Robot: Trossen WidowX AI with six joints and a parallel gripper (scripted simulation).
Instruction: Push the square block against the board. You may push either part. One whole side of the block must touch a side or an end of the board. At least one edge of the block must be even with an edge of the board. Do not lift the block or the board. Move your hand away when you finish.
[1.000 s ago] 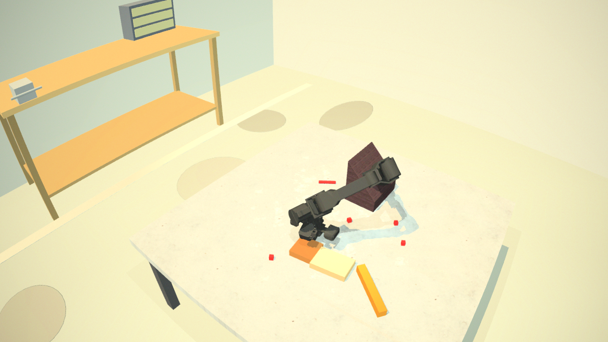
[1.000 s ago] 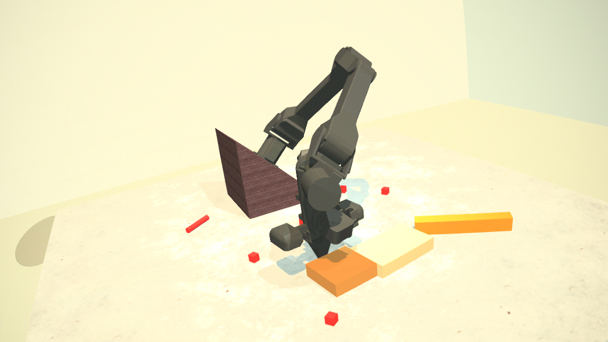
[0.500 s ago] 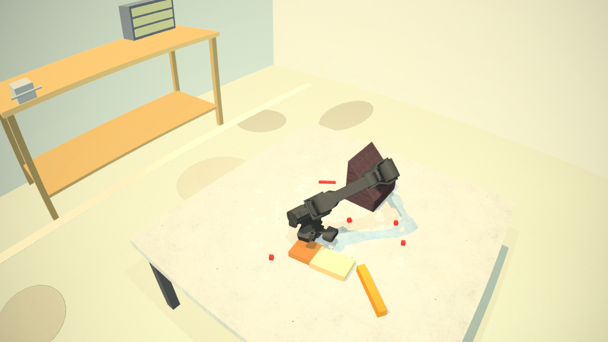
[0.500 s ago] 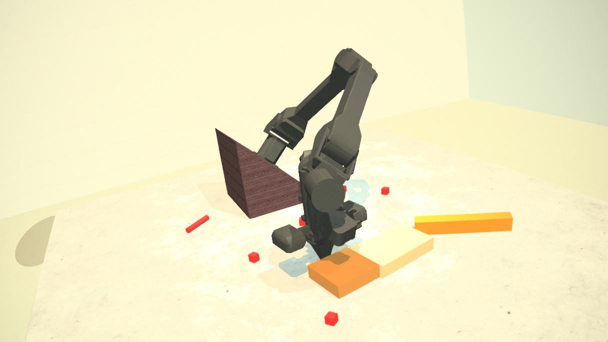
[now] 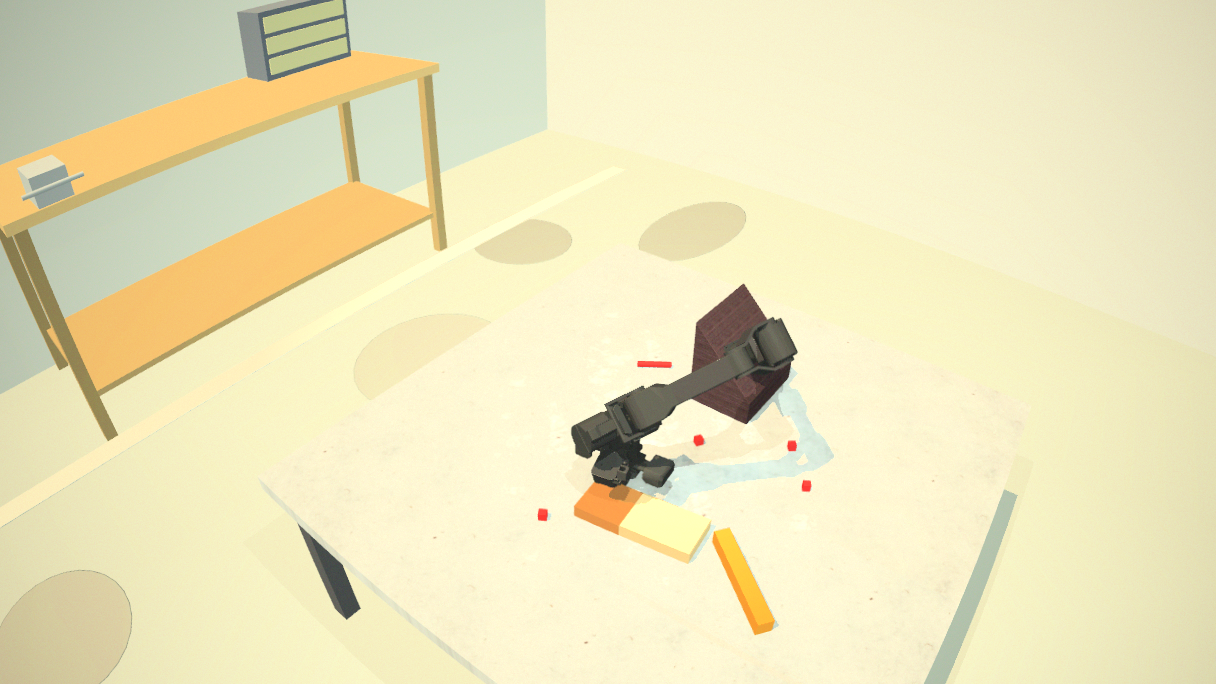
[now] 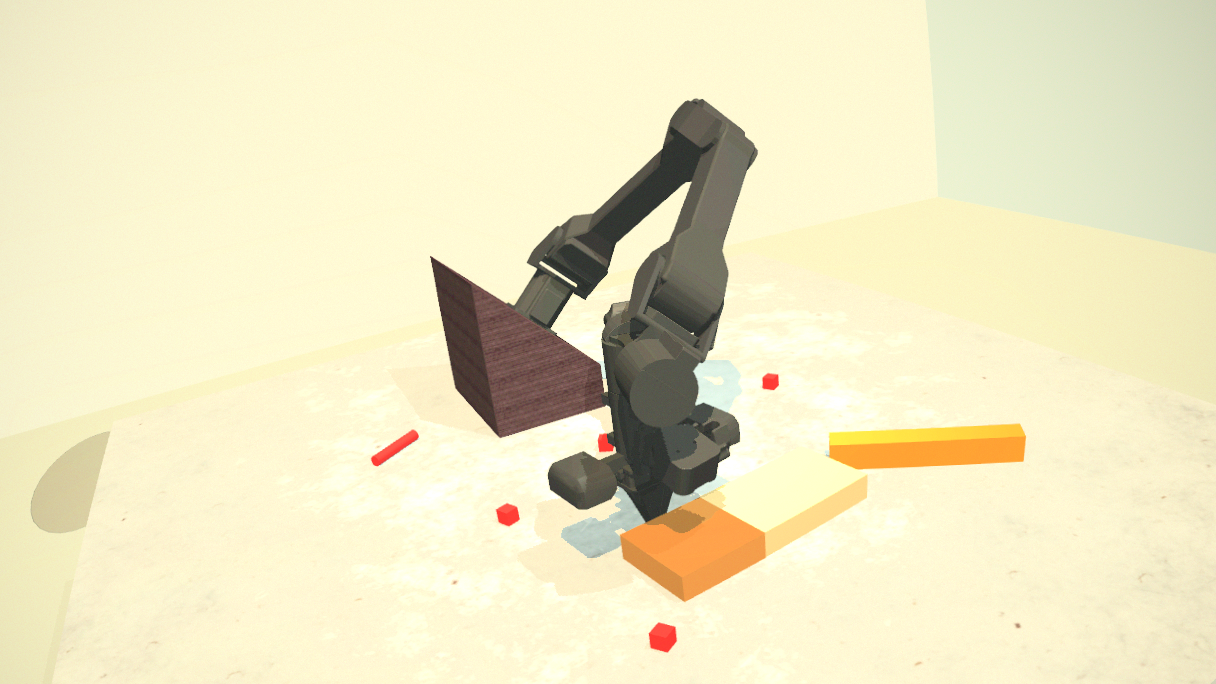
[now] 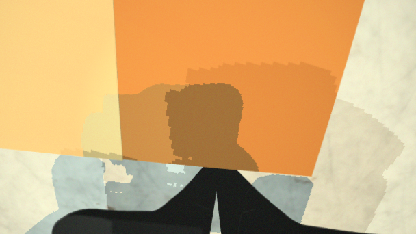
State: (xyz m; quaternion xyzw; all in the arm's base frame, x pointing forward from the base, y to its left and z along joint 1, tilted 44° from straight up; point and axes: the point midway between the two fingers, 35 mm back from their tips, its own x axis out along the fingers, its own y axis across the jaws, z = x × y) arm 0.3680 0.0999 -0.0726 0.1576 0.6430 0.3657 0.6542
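Observation:
An orange square block (image 5: 602, 507) (image 6: 693, 544) (image 7: 222, 51) lies flat on the table, with one side against the end of a cream board (image 5: 664, 527) (image 6: 799, 497) (image 7: 55, 68). In the wrist view their near edges run in almost one line. My gripper (image 5: 619, 491) (image 6: 650, 514) (image 7: 217, 163) is shut and empty. It points down, with its tip at the table, right at the middle of the block's near side.
A long orange-yellow bar (image 5: 742, 579) (image 6: 926, 444) lies just beyond the board's far end. A brown wedge (image 5: 731, 357) (image 6: 510, 365) stands at the arm's base. Small red cubes (image 5: 542, 513) (image 6: 662, 636) and a red stick (image 5: 653, 364) (image 6: 394, 447) are scattered about. A shelf unit (image 5: 212, 127) stands far left.

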